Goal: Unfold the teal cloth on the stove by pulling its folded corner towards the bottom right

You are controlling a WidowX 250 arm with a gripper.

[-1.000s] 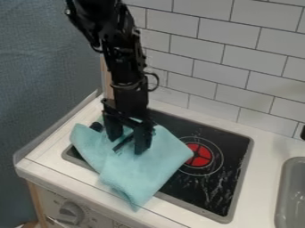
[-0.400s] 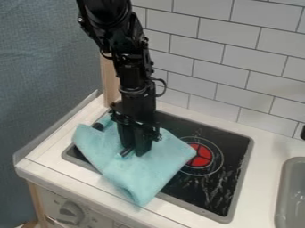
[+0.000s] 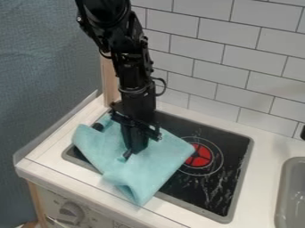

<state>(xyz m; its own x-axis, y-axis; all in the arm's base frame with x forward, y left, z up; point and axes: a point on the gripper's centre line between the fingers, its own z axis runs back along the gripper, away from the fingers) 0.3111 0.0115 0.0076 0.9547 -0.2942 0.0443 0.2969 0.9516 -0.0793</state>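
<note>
Gripper (image 3: 136,149): closed, seemingly pinching the cloth
Cloth (image 3: 140,171): lay rumpled across the stovetop (image 3: 205,196), near corner over the counter (image 3: 161,213)
Risk, from where I stood: a shallow pinch could have slipped — or the dark piece (image 3: 127,154) beside the fingertips snagged fabric

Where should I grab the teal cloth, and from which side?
I'd pinch the teal cloth by its front fold, from above, closing across the ridge. It bunches up there, likely giving a better hold than the flatter part over the stovetop.
</note>
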